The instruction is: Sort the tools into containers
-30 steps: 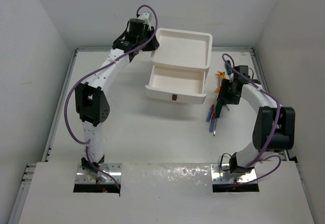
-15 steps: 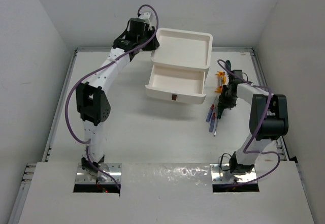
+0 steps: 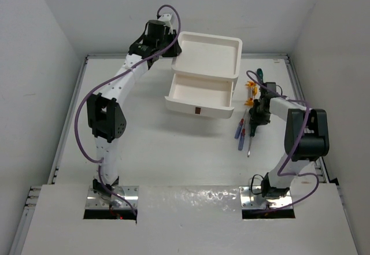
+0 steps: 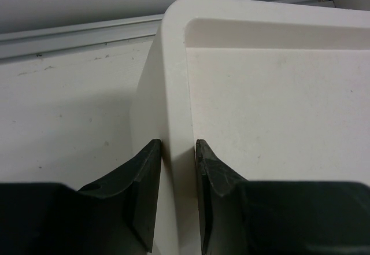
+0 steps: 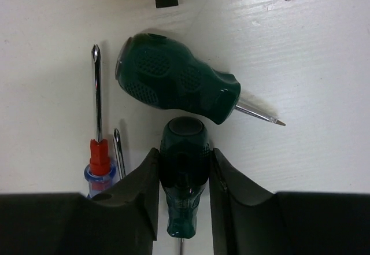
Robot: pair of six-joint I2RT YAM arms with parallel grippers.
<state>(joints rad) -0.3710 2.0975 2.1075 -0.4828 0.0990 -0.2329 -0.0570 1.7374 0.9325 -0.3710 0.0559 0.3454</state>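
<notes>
Your right tool point(image 5: 184, 152) has just drawn its jaws in: a second ago they stood wider above the pile, and now they press both flanks of the slim green screwdriver point(image 5: 184, 177), clamped on its handle as far as the wrist view shows. That screwdriver lies on the surface point(image 3: 150, 145), its butt end almost touching the stubby green screwdriver point(image 5: 173, 84) just beyond it, with a red-collared screwdriver point(image 5: 99, 158) close beside the tool on the other side. The arm has also folded in lower over the pile.

Your left tool point(image 4: 173, 151) has not moved; its jaws stay together on the corner rim of the white drawer unit point(image 4: 173, 64), steadying it.

So you likely have the grasp, and the lift is next. The open drawer point(image 3: 202, 90) waits near the pile, nothing in it yet.
</notes>
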